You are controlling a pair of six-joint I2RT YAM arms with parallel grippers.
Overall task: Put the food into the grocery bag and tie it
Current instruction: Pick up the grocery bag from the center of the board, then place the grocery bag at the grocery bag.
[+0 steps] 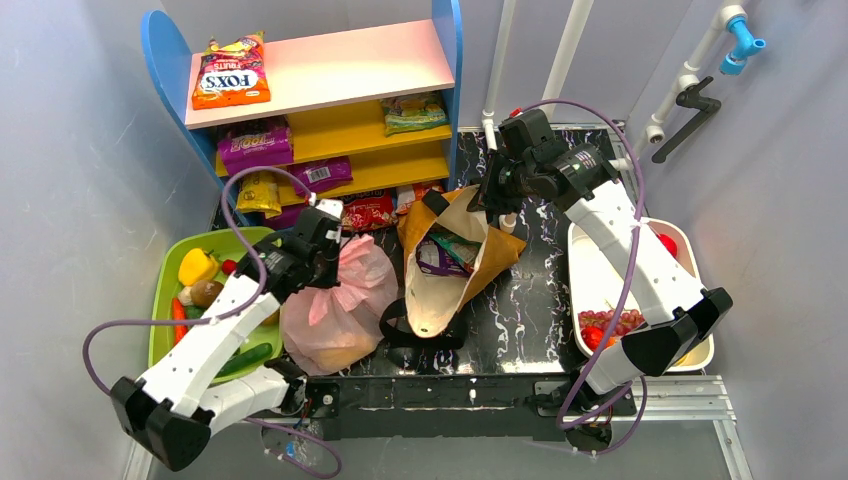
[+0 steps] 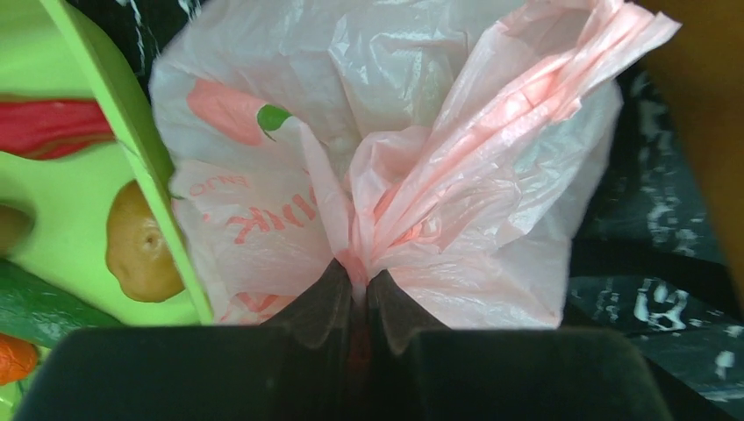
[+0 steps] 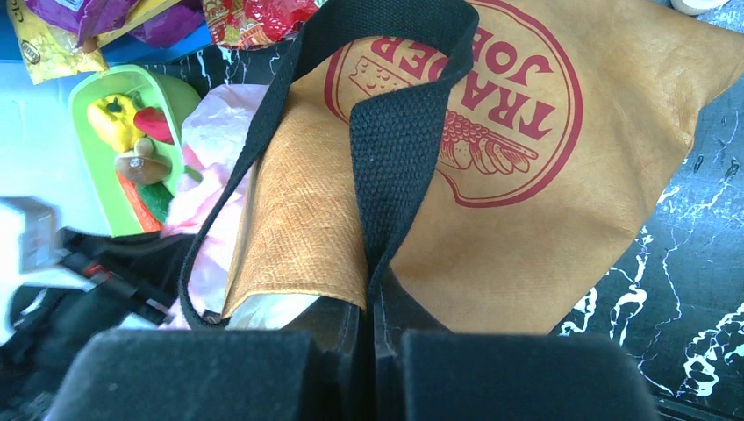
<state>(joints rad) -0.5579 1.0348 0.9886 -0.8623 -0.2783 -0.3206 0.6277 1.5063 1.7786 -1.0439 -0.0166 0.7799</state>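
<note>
Left gripper: one, jaws pressed together on the gathered neck of the grocery bag. Bag: one, pink, bulging, near-left on the tabletop, touching the green tray. Right gripper: one, pinching a black strap of the brown bag, which lies just beside the pink bag. Trays: two, green at the left edge, white tray at the right edge. Shelf unit: one, far-left corner.

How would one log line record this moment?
left tool: shut on pink bag | right tool: shut on black strap of brown bag
</note>
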